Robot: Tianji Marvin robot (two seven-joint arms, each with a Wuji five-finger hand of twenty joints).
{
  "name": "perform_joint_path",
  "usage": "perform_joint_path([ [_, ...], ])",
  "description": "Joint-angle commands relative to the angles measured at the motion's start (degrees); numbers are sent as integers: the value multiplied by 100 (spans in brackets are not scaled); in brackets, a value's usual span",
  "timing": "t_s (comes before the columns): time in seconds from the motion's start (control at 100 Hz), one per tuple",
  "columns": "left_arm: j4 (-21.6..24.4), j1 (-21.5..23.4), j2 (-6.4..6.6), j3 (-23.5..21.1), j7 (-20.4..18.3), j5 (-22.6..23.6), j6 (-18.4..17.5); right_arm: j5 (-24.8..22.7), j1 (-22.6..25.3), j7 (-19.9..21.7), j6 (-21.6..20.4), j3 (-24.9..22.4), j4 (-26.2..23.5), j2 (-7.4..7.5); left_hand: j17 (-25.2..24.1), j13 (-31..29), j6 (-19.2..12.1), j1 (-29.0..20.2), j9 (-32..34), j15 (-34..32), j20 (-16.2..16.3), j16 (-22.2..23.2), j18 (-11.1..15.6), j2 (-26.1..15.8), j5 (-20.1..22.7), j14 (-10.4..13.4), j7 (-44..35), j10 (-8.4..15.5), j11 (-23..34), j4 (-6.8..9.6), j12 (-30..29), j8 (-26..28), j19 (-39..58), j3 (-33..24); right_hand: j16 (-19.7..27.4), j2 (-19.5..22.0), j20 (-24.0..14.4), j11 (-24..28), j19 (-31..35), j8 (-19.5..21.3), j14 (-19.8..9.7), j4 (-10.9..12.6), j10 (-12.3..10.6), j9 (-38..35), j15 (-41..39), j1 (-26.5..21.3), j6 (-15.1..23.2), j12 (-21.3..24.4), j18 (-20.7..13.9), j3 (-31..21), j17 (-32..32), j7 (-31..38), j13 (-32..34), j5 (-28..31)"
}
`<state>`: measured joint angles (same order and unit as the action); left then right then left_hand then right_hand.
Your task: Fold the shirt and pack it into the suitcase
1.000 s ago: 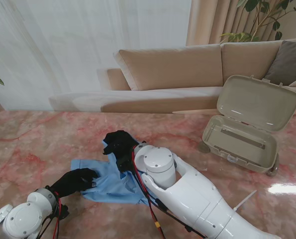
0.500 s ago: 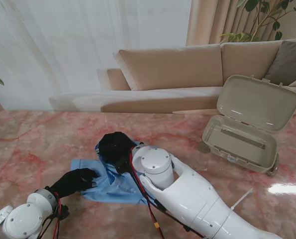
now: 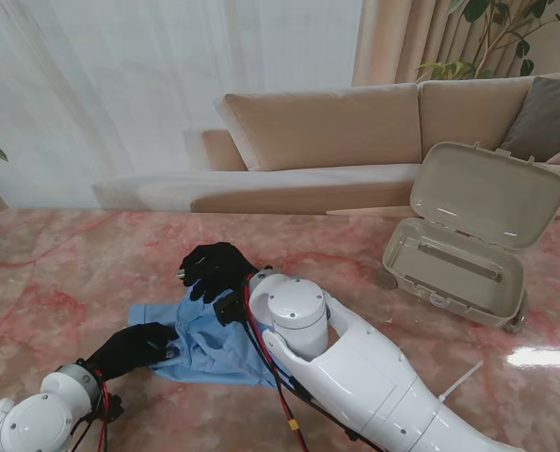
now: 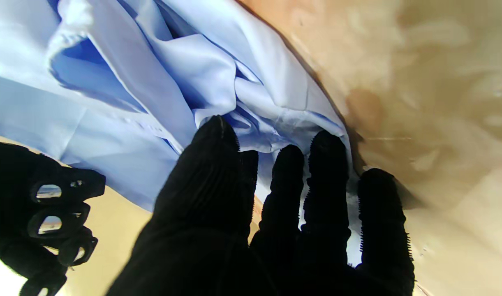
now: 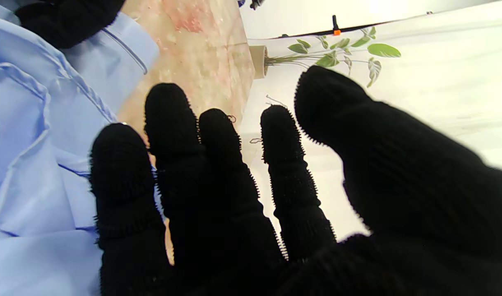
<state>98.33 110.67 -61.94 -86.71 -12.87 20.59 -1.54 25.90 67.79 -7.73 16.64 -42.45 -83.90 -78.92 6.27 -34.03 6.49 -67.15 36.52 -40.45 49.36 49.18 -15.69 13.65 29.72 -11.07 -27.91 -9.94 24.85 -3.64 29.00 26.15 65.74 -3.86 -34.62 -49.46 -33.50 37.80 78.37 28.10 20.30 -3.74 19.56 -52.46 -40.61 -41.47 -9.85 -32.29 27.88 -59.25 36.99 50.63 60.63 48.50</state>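
The light blue shirt point(image 3: 200, 341) lies crumpled on the marble table point(image 3: 63, 273), near me and left of centre. My left hand point(image 3: 132, 348) is at its near-left edge. In the left wrist view the thumb and fingers point(image 4: 329, 164) rest part open against a bunched fold of the shirt point(image 4: 152, 82). My right hand point(image 3: 214, 267) hovers over the shirt's far edge, fingers spread, holding nothing. In the right wrist view its fingers point(image 5: 168, 135) stand apart beside the shirt point(image 5: 37, 164). The beige suitcase point(image 3: 454, 273) sits open at the right, its lid point(image 3: 487, 193) raised. My right forearm hides the shirt's right part.
My white right arm point(image 3: 355, 367) with its red cable crosses the table's near middle. A thin white cable tie end sticks out from the right arm. A beige sofa point(image 3: 336, 132) stands beyond the table's far edge, and a potted plant point(image 5: 337, 51) shows in the right wrist view.
My right hand has let go of the shirt's far part and moved up and leftward with fingers spread. The left hand has drawn slightly nearer to me; the cloth has bunched.
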Motion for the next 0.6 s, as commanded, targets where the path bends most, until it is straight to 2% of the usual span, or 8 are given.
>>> perform_joint_path([
  [0.0, -64, 173, 0, -43, 19, 65, 106, 79, 89, -2, 6, -69, -152, -22, -24, 152, 70, -115, -52, 848, -449, -452, -552, -229, -33, -766, 105, -189, 32, 166, -23, -46, -665, 149, 81, 47, 65, -54, -31, 94, -19, -230, -12, 125, 4, 278, -3, 101, -33, 133, -65, -88, -67, -78],
  [0.2, 208, 344, -25, -265, 118, 184, 142, 83, 342, -253, 15, -369, -596, 70, -17, 137, 69, -115, -46, 848, -450, -456, -547, -226, -16, -759, 112, -193, 26, 164, -26, -45, -663, 163, 70, 199, 35, -56, -44, 164, -14, -218, -20, 164, 16, 318, -12, 112, -49, 212, -153, -176, -140, -74],
  [0.33, 353, 395, -46, -347, 192, 185, 145, -75, 553, -400, 34, -628, -833, 156, 27, 135, 71, -119, -44, 850, -456, -460, -521, -225, 0, -775, 112, -204, 25, 160, -26, -39, -655, 176, 56, 260, 11, -45, -33, 196, -5, -208, -17, 160, -1, 317, -16, 110, -57, 263, -181, -184, -159, -65],
  [0.44, 444, 401, -66, -371, 258, 132, 152, -368, 765, -323, 2, -868, -947, 296, 33, 132, 71, -125, -44, 855, -463, -467, -517, -229, 13, -785, 111, -207, 19, 156, -29, -34, -655, 188, 46, 319, -5, -32, -28, 212, -3, -200, -11, 145, -16, 322, -25, 108, -57, 312, -189, -181, -164, -50],
  [0.59, 586, 402, -91, -404, 336, 58, 198, -759, 1102, -16, -59, -1216, -1065, 521, 46, 128, 67, -81, -37, 867, -467, -480, -518, -260, 42, -795, 115, -216, 7, 151, -35, -32, -647, 228, 22, 397, -38, 13, -14, 236, 5, -187, -7, 63, -55, 289, -27, 86, -54, 412, -214, -97, -166, -8],
])
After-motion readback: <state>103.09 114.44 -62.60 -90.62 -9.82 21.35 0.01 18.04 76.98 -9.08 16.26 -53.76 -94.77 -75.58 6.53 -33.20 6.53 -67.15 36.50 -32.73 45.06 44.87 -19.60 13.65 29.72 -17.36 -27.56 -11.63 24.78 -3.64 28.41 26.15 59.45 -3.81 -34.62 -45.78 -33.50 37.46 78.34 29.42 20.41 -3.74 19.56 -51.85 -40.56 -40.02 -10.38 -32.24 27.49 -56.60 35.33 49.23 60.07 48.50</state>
